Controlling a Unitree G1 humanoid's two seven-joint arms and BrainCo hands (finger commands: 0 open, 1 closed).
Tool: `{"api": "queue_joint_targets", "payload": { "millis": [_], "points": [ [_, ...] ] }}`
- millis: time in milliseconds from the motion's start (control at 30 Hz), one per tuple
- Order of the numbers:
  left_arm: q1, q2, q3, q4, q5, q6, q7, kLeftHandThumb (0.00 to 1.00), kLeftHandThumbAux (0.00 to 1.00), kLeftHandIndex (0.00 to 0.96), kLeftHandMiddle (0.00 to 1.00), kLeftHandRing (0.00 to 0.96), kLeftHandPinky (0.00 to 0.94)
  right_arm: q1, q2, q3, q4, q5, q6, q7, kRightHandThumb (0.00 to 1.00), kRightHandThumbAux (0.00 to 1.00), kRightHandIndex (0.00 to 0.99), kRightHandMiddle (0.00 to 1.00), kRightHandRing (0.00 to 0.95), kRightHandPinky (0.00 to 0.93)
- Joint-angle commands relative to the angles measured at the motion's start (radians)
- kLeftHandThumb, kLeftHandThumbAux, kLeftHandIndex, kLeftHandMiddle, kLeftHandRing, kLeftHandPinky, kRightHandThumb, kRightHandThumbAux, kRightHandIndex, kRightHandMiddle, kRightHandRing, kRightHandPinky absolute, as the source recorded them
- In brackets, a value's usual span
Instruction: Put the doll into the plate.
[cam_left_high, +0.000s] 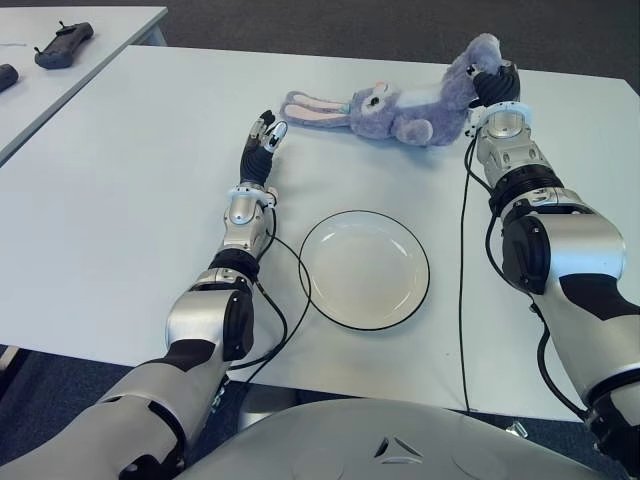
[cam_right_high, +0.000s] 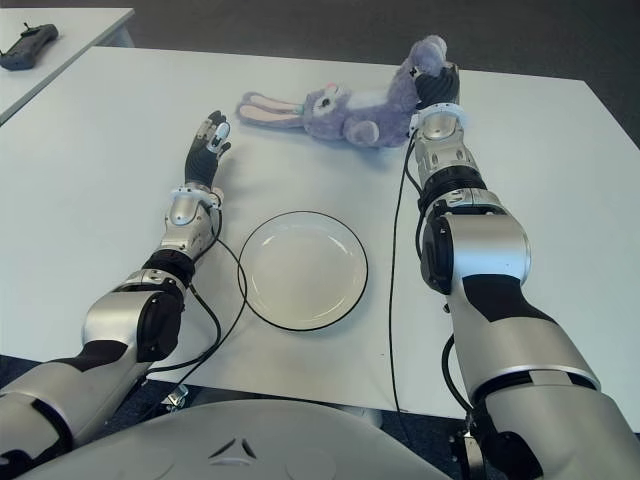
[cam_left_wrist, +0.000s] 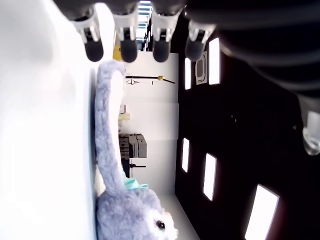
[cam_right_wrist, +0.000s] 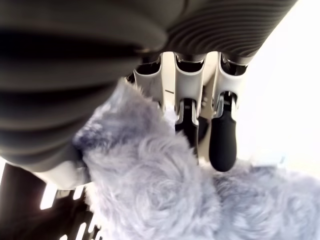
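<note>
Right hand (cam_left_high: 493, 82): at the far side of the counter (cam_left_high: 120, 200), fingers (cam_right_wrist: 222, 140) curled into the grey fur at the rear end of the doll (cam_left_high: 400, 108); grasp is still closing on it. That end of the doll is raised off the surface; the head and long ears lie toward the robot's left, ears flat on the counter.

Left hand (cam_left_high: 262, 140): just beside the tips of the doll's ears, on the robot's left of them, fingers extended and relaxed, holding nothing. Its wrist view shows the fingertips (cam_left_wrist: 128, 50) ahead of the ear with a gap between.

Plate (cam_left_high: 364, 268): white with a dark rim, empty, nearer the robot than the doll and well apart from it, between the two forearms. The doll is not in the plate.

Open room: bare white surface lies between doll and plate, and wide bare surface to the robot's left of the left arm. The plate's near rim sits close to the counter's front edge. A black cable (cam_left_high: 463, 300) runs along the right arm across the counter, just to the right of the plate.

Surroundings: a second white table (cam_left_high: 90, 30) at far left carries a dark handheld controller (cam_left_high: 62, 44). Dark carpet lies beyond. No legible writing or labels.
</note>
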Motion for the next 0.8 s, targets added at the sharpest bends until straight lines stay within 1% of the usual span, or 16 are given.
{"api": "queue_joint_targets", "payload": {
  "millis": [33,67,100,200,267,500,600,800],
  "points": [
    [0.255,-0.054,0.019,0.169,-0.021,0.118,0.000,0.000,0.397,0.000,0.000,0.000,0.000,-0.019,0.024,-0.055,0.024,0.056,0.055,-0.003,0.708,0.698,0.431,0.642,0.664,0.714],
    [0.255,-0.052,0.016,0.169,-0.016,0.119,0.006,0.000,0.397,0.000,0.000,0.000,0.000,-0.019,0.024,-0.056,0.023,0.055,0.054,-0.011,0.708,0.697,0.431,0.652,0.675,0.726],
    [0.255,-0.051,0.013,0.169,-0.013,0.120,0.010,0.000,0.398,0.000,0.000,0.000,0.000,-0.019,0.024,-0.056,0.023,0.054,0.054,-0.017,0.706,0.697,0.435,0.688,0.709,0.764],
    [0.257,-0.048,0.010,0.170,-0.009,0.116,0.017,0.000,0.396,0.000,0.000,0.000,0.000,-0.022,0.026,-0.054,0.022,0.048,0.057,-0.036,0.704,0.697,0.438,0.718,0.736,0.801],
    [0.257,-0.050,0.014,0.169,-0.013,0.112,0.016,0.000,0.397,0.000,0.000,0.000,0.000,-0.025,0.027,-0.053,0.021,0.046,0.059,-0.049,0.710,0.702,0.439,0.762,0.772,0.823],
    [0.256,-0.050,0.013,0.172,-0.010,0.123,0.020,0.000,0.413,0.000,0.000,0.000,0.000,-0.026,0.028,-0.065,0.020,0.053,0.058,-0.063,0.719,0.707,0.439,0.785,0.795,0.827],
    [0.255,-0.052,0.017,0.172,-0.015,0.122,0.016,0.000,0.397,0.000,0.000,0.000,0.000,-0.027,0.030,-0.068,0.019,0.055,0.059,-0.068,0.724,0.708,0.440,0.791,0.807,0.830],
    [0.257,-0.054,0.014,0.170,-0.012,0.103,0.013,0.000,0.390,0.000,0.000,0.000,0.000,-0.030,0.031,-0.076,0.018,0.057,0.063,-0.083,0.726,0.709,0.441,0.794,0.814,0.831]
  ]
}}
